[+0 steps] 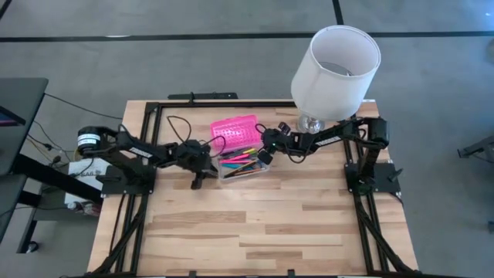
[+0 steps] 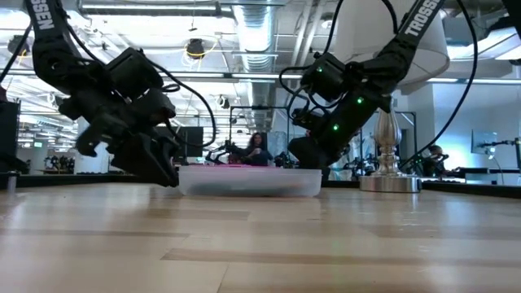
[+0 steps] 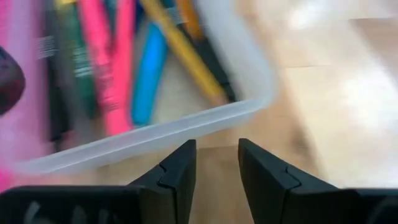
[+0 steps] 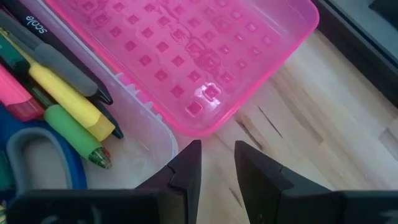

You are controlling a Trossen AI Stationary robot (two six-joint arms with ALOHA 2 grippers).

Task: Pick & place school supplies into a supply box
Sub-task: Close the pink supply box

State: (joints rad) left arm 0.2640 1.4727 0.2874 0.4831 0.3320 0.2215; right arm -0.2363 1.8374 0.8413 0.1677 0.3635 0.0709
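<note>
Your right wrist view alone shows scissors (image 4: 37,155) in the supply box (image 4: 155,134); both grippers (image 3: 216,163) (image 4: 217,163) flank it, jaws narrowly parted, empty.

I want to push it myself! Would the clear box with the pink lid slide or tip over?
The supply box would probably slide, not tip: it sits low and flat on the smooth wooden table. Its clear plastic looks thin, so likely light. The open pink lid might flap.

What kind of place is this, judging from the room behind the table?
Probably an open-plan lab or industrial workspace: exposed ceiling ducts, a seated person at a far desk, and a wooden table framed by robot arm mounts.
</note>
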